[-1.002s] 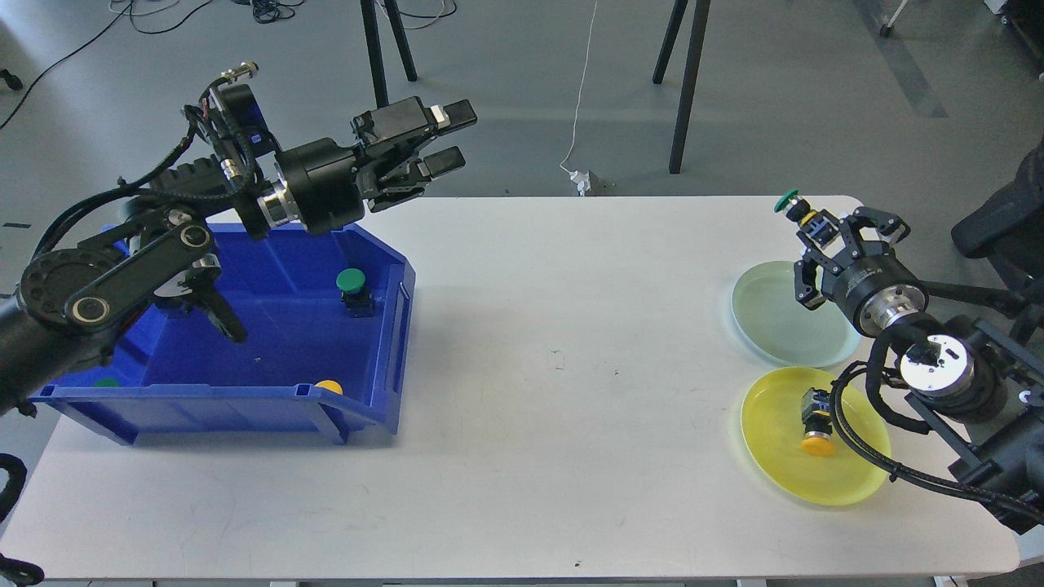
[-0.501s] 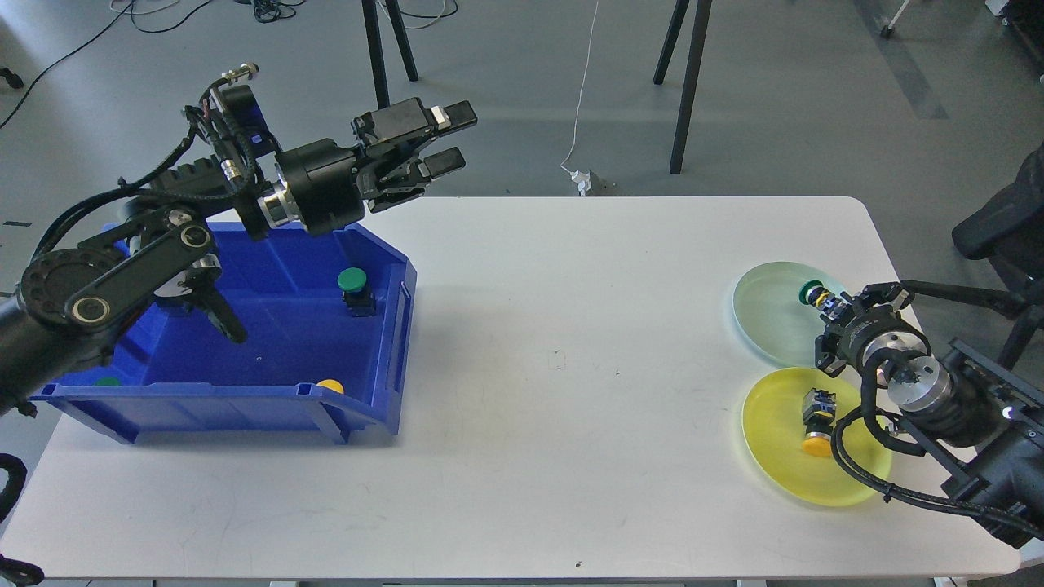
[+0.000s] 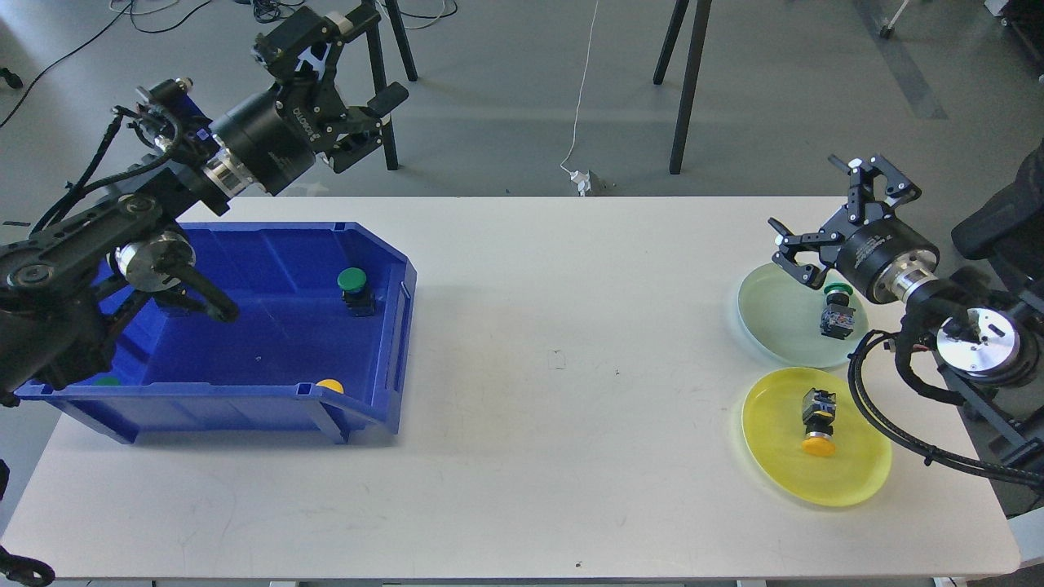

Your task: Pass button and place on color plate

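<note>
A green-capped button lies on the pale green plate at the right. My right gripper is open and empty, raised just above and behind that plate. A yellow-capped button lies on the yellow plate. My left gripper is open and empty, held high behind the blue bin. In the bin stand a green-capped button near its right wall and a yellow cap at its front wall. A bit of green shows at the bin's front left.
The white table spreads between the bin and the plates. Black stand legs rise from the floor behind the table. My right arm's cables hang over the yellow plate's right edge.
My right gripper let go of the green button on the pale green plate, opened and rose back. My left gripper swung up and to the left, away from the table.
</note>
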`<state>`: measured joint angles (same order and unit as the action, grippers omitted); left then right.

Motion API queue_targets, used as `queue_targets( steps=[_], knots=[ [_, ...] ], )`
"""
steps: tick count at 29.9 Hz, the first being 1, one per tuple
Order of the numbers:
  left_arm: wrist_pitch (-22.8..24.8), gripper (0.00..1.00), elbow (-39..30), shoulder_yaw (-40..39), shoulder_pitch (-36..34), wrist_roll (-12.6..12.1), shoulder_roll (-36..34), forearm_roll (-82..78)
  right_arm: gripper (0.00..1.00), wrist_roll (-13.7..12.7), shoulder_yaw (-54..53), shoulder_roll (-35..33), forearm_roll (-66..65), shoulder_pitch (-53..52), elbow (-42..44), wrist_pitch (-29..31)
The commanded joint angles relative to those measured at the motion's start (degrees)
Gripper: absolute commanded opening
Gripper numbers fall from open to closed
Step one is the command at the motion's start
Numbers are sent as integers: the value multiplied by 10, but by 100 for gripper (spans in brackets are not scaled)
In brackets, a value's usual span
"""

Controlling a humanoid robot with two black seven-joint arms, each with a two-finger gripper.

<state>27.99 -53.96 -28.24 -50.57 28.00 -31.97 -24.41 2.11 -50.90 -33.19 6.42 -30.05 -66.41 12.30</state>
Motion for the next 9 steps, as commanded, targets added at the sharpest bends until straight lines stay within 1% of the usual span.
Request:
queue_targets(
  steps=[1, 3, 7, 9],
  knots=[
    [0, 99, 31, -1, 19, 0, -1, 38, 99, 3, -1, -6, -1, -39, 20, 157],
    [0, 99, 39, -7, 27, 0, -2, 40, 99, 4, 32, -5, 0, -69, 44, 157],
    [0, 100, 34, -26, 42, 0, -7, 41, 99, 4, 126, 6, 0, -154, 65, 157],
    [0, 99, 32, -30, 42, 0, -13, 41, 99, 7, 138, 6, 0, -170, 60, 157]
  ],
)
